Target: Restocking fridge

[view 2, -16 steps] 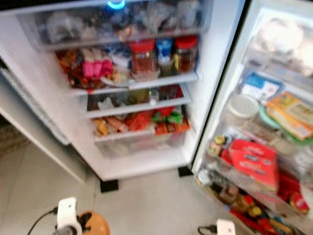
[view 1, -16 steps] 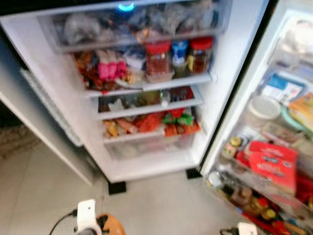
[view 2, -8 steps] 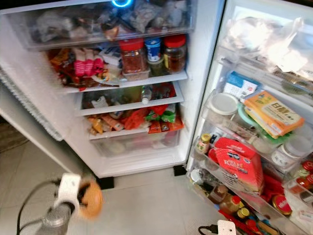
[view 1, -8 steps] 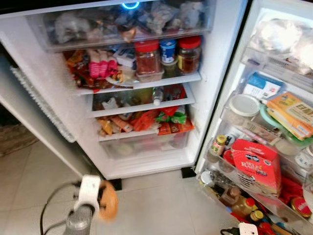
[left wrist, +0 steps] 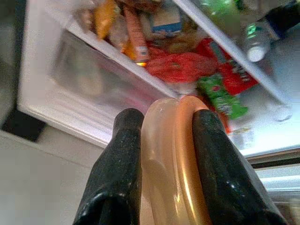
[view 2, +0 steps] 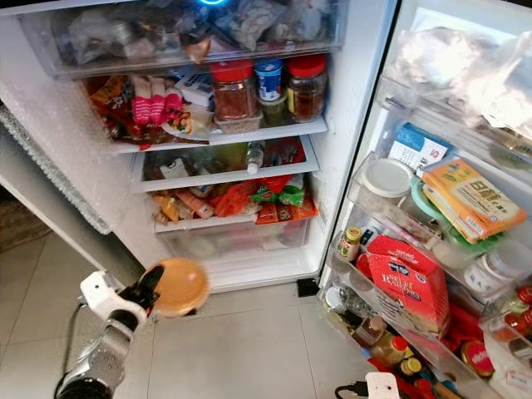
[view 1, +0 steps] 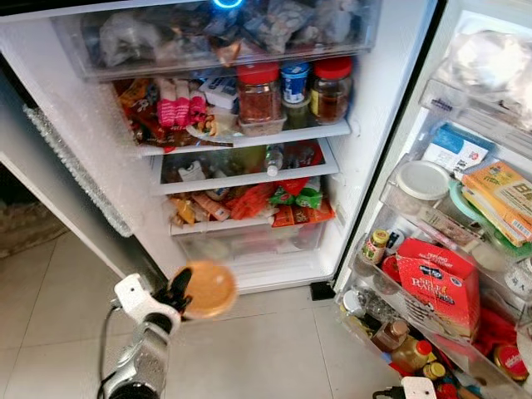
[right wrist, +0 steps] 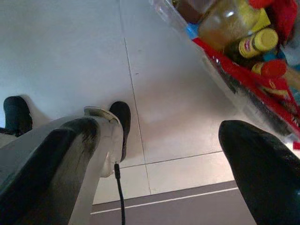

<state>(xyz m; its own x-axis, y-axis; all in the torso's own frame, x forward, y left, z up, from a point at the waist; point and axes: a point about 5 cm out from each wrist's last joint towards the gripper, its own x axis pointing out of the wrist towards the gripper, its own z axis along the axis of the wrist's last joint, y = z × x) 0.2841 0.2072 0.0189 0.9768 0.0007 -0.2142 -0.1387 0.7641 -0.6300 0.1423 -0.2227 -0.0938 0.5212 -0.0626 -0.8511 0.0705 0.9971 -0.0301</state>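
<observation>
Since the fridge (view 1: 366,166) stands open with its shelves crammed, the left gripper (left wrist: 164,136) hangs low before the bottom drawer (view 1: 249,245), fingers clamped edge-on around a round orange container (view 1: 208,289), probably seeking a gap. The right gripper (right wrist: 154,154) idles spread above the floor. The container's contents stay hidden.

L arm (view 1: 145,366) raised, fingers (left wrist: 117,178) clamped — R fingers (right wrist: 262,173) apart.

Blurred orange disc (view 1: 209,289), labels on door jars (view 2: 349,243) unreadable.
</observation>
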